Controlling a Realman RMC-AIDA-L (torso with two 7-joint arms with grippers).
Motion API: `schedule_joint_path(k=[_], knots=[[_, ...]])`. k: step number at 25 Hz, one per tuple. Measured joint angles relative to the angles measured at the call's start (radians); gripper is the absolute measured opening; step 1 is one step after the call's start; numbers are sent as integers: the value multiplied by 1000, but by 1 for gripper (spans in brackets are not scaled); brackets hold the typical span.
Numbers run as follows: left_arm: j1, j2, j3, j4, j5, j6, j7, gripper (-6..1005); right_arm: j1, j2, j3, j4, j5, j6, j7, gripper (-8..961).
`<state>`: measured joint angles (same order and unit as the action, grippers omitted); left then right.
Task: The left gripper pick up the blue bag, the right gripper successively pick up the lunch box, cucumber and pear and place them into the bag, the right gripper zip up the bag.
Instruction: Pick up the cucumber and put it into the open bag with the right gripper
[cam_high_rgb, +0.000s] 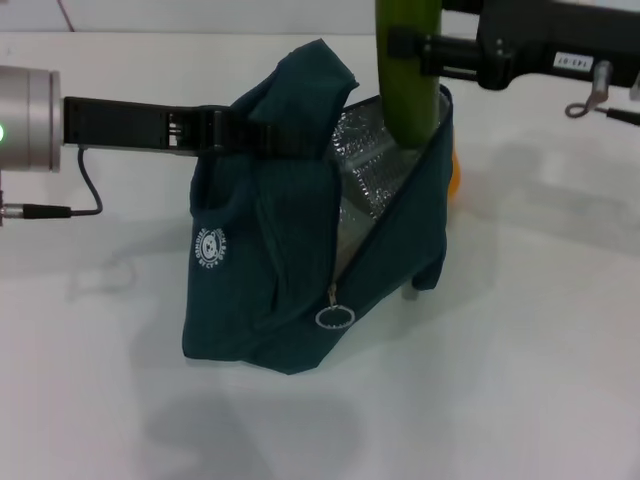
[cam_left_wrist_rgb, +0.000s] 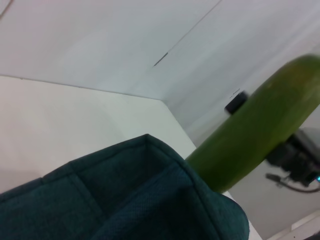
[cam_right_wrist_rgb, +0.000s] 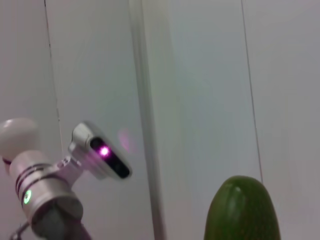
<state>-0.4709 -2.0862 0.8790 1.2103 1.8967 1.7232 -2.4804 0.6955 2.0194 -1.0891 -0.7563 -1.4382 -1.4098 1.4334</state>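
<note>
The blue bag stands open on the white table, its silver foil lining showing. My left gripper comes in from the left and is shut on the bag's fabric at its open side, holding the bag up. My right gripper, with a white number label, is shut on the cucumber and holds it upright, its lower end inside the bag's mouth. The cucumber also shows in the left wrist view above the bag's fabric, and in the right wrist view. A sliver of the orange pear shows behind the bag. The lunch box is hidden.
The zipper's ring pull hangs at the bag's front. A loose cable end dangles off the right arm. The white table spreads around the bag. The left arm's silver cuff shows in the right wrist view.
</note>
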Motion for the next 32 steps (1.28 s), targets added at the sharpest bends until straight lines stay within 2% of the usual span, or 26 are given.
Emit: schedule_joint_path(k=[4, 8, 17, 24, 30, 32], knots=[[0, 0, -3, -6, -9, -4, 1, 49, 10, -4, -33, 59, -8, 14, -27, 616], [0, 0, -8, -15, -17, -8, 5, 49, 7, -7, -93, 65, -24, 49, -31, 615], [-5, 1, -8, -24, -19, -21, 6, 49, 18, -3, -118, 62, -141, 67, -15, 616], [-5, 2, -9, -26, -19, -21, 3, 49, 22, -8, -153, 31, -153, 58, -3, 620], [-5, 2, -9, -26, -19, -21, 2, 49, 18, -4, -172, -26, -233, 54, 31, 634], [-6, 2, -9, -26, -19, -21, 2, 49, 18, -5, -171, -32, -236, 54, 39, 707]])
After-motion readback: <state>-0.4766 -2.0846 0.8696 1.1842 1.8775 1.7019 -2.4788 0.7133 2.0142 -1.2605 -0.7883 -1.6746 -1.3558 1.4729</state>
